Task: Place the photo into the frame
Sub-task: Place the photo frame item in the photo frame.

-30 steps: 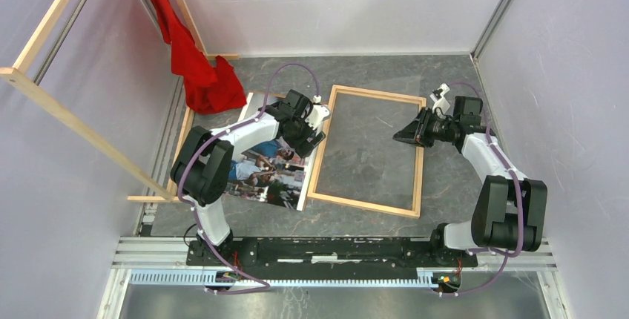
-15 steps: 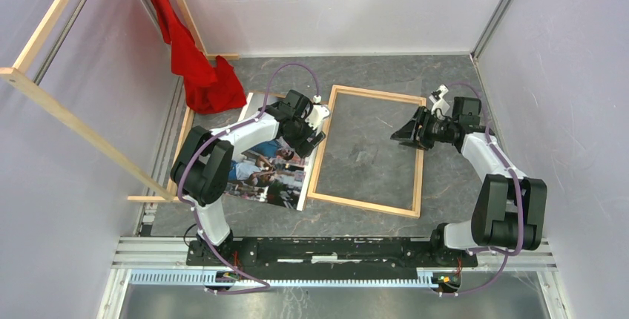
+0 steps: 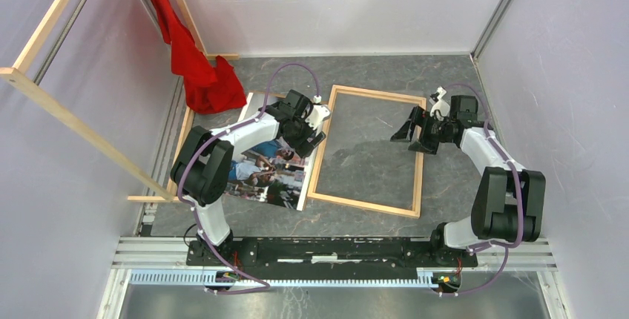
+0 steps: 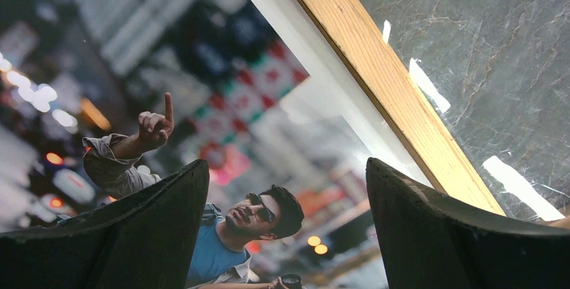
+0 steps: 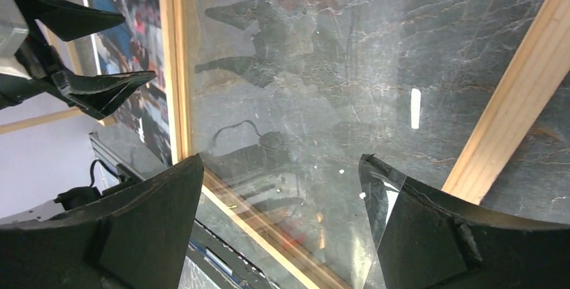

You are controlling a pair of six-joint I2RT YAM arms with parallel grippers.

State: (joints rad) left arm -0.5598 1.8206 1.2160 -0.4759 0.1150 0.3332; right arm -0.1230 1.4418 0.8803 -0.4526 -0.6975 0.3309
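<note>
The photo [image 3: 263, 174] lies face up on the grey table, left of the frame [image 3: 363, 205]. My left gripper [image 3: 313, 137] hovers open over the photo's right edge. In the left wrist view the print [image 4: 201, 101] fills the space under the left gripper [image 4: 286, 164], with the frame's wooden rail [image 4: 390, 94] just to the right. My right gripper [image 3: 412, 139] stands open above the frame's right rail. The right wrist view shows the right gripper [image 5: 281, 161] over a clear sheet [image 5: 302, 101] lying inside the frame [image 5: 171, 67]; one corner of the sheet rests against the right finger [image 5: 430, 235].
A red cloth [image 3: 204, 74] hangs and bunches at the back left. Long wooden rails [image 3: 81, 130] lean along the left wall. Enclosure walls stand close on the left, back and right. A metal rail [image 3: 334, 248] carrying the arm bases runs along the near edge.
My right gripper has gone from nearly shut to wide open and has lowered slightly at the frame's right rail. The left arm, photo and frame have not moved.
</note>
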